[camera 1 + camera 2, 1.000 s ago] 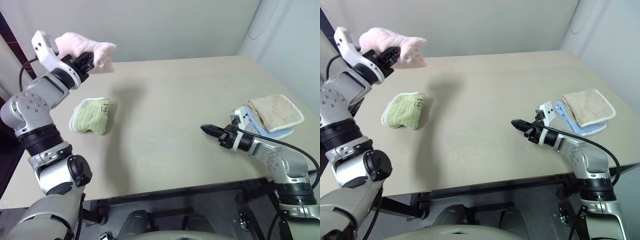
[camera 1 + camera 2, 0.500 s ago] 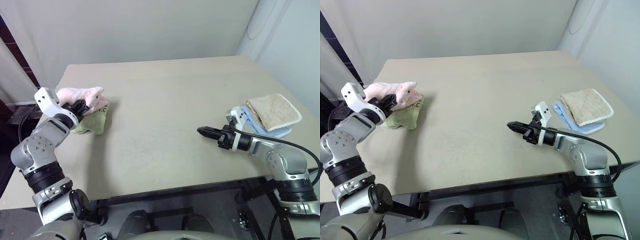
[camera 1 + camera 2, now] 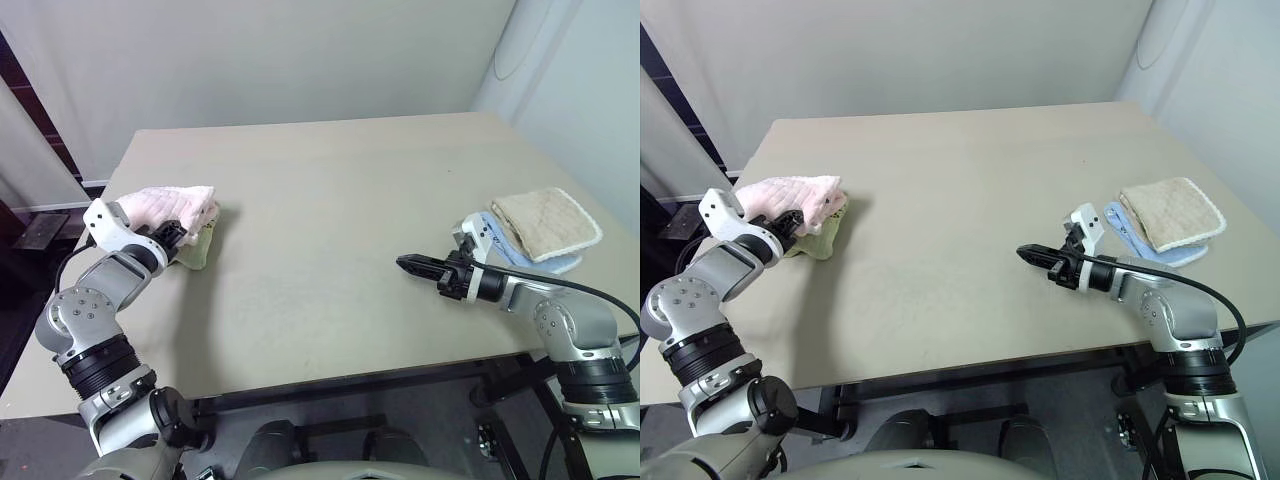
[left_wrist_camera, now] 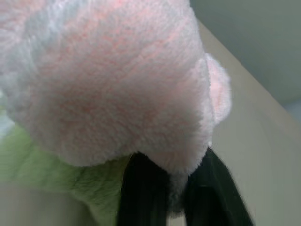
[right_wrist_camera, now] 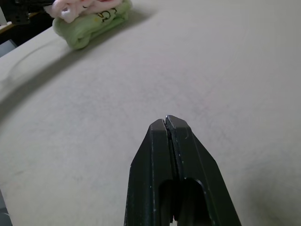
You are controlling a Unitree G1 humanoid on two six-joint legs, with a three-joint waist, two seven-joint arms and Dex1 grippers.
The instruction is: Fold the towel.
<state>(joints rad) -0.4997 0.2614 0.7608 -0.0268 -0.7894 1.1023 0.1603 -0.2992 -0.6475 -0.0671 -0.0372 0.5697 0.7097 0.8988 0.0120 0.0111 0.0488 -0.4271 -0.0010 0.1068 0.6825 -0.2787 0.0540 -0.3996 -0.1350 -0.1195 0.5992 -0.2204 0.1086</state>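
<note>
Left gripper (image 3: 183, 236) low at nine o'clock of the table, its two black fingers (image 4: 141, 193) parted a little with a fold of the pale pink ribbed terry towel (image 3: 172, 206) between them. Cannot tell whether that fold is pinched or merely lying between the fingers. Towel bunched into a soft heap, resting right on top of the small green ribbed cloth (image 3: 197, 250), which peeks out beneath and beside it. Over at four o'clock, right gripper (image 3: 407, 264) closed tight, fingers pressed together, empty, pointing towards nine o'clock just above bare tabletop, well apart from the towel. Past it at three o'clock, near the table's edge, a folded beige terry cloth (image 3: 546, 223) lying on a light blue cloth (image 3: 520, 258). Underneath everything, a broad matte beige table (image 3: 330, 190), smooth and plain. Beyond it at twelve o'clock, a pale grey wall (image 3: 280, 55); at two o'clock, a whitish corner panel (image 3: 570, 70); at ten o'clock, a dark strip (image 3: 18, 80) beside the wall.
</note>
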